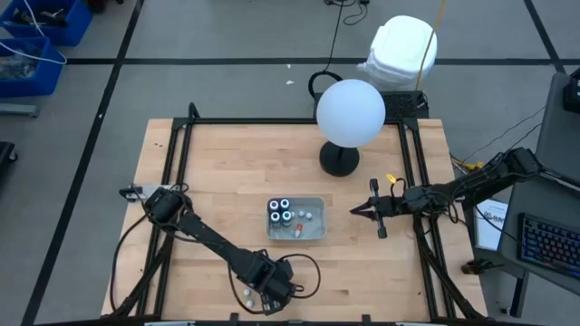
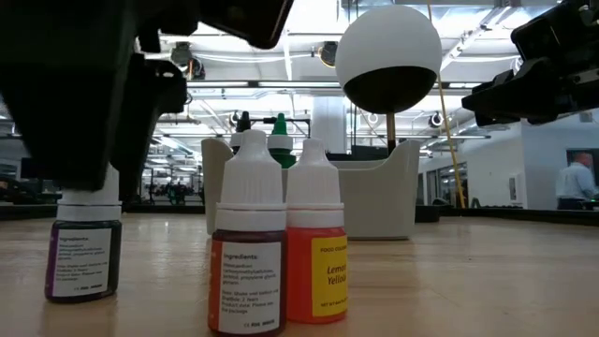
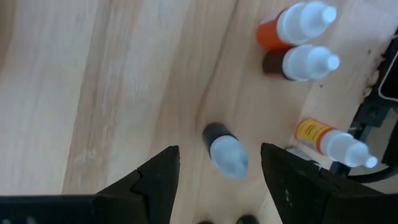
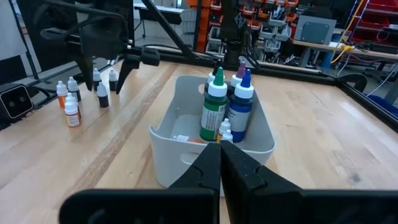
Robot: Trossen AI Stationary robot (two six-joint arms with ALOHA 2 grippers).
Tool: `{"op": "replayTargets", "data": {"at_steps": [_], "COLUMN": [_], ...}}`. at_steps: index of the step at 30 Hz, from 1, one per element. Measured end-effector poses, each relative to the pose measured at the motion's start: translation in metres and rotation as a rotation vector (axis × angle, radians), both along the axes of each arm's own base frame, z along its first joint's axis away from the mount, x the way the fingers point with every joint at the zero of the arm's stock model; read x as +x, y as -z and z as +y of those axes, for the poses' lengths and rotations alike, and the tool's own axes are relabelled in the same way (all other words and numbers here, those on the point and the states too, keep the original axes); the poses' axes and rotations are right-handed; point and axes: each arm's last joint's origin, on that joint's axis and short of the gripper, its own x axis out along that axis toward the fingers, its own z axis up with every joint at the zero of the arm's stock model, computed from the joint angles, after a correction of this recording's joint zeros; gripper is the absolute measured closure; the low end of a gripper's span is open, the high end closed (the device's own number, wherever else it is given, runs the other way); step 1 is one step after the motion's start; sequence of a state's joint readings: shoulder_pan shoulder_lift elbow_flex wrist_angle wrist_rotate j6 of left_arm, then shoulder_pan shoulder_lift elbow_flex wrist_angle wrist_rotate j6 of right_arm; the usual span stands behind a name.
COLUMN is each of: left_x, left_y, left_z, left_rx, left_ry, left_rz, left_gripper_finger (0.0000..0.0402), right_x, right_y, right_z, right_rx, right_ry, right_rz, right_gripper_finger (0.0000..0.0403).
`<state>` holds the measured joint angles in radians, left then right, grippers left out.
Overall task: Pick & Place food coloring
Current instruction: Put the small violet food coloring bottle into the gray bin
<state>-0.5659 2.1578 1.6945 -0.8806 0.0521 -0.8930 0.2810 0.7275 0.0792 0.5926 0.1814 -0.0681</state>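
A: From above, the left gripper (image 1: 263, 288) hangs at the table's (image 1: 227, 172) near edge over some tiny bottles; the right gripper (image 1: 355, 213) points at the grey bin (image 1: 296, 234).

B: The low view gives colours: a dark purple bottle (image 2: 84, 245) under the arm, a brown one (image 2: 249, 248) touching a yellow one (image 2: 316, 245).

A: The left wrist view shows spread fingers (image 3: 155, 180) on either side of that dark bottle (image 3: 224, 149), apart from it, and a fourth standing upright (image 3: 333, 142).

B: The right wrist view shows its fingers pressed together, with green (image 4: 214, 106) and blue (image 4: 239, 106) bottles upright inside the bin.
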Motion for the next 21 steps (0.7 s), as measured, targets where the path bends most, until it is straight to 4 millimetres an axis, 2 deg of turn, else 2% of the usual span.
{"op": "replayTargets", "data": {"at_steps": [21], "left_x": [-0.0019], "left_y": [0.0029], "left_z": [-0.0006], "left_rx": [0.036], "left_ry": [0.022], "left_rz": [-0.015], "left_gripper_finger": [0.0174], "right_x": [0.0000], "right_y": [0.0000], "right_z": [0.0000], "right_rx": [0.000], "right_ry": [0.000], "right_rz": [0.000], "right_gripper_finger": [0.0403]}}
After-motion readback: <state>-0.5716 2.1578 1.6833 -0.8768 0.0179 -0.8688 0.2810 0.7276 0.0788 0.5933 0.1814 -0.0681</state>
